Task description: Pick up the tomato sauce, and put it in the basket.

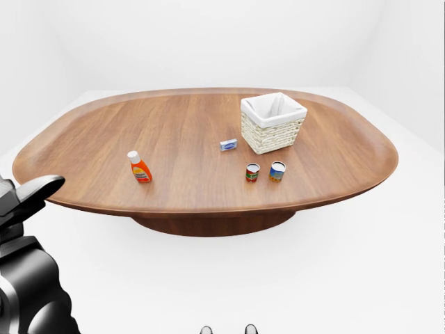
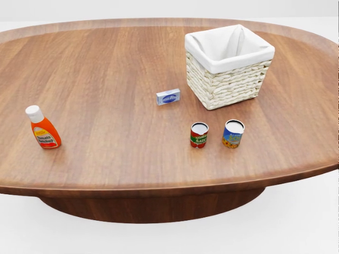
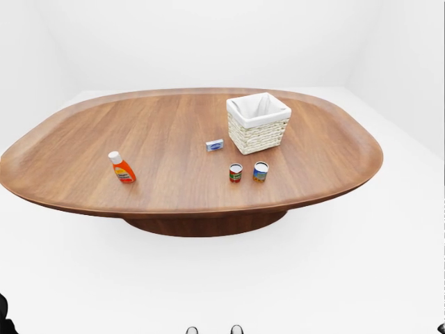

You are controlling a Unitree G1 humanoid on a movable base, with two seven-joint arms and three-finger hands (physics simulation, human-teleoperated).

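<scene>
The tomato sauce (image 2: 199, 135) is a small red and green can with a silver lid. It stands upright on the oval wooden table (image 2: 106, 74), just below and left of the basket in the head view. The basket (image 2: 229, 84) is white wicker with a white cloth lining and looks empty. My left hand (image 1: 33, 193) shows in the left-eye view, and a sliver of it in the right-eye view, at the lower left edge. It is dark, with one finger extended, holds nothing and is far from the can. My right hand shows only as a sliver at the lower right corner of the right-eye view.
A blue and yellow can (image 2: 233, 133) stands right next to the tomato sauce on its right. A small blue box (image 2: 168, 97) lies left of the basket. An orange ketchup bottle (image 2: 45, 131) stands at the table's left. White floor surrounds the table.
</scene>
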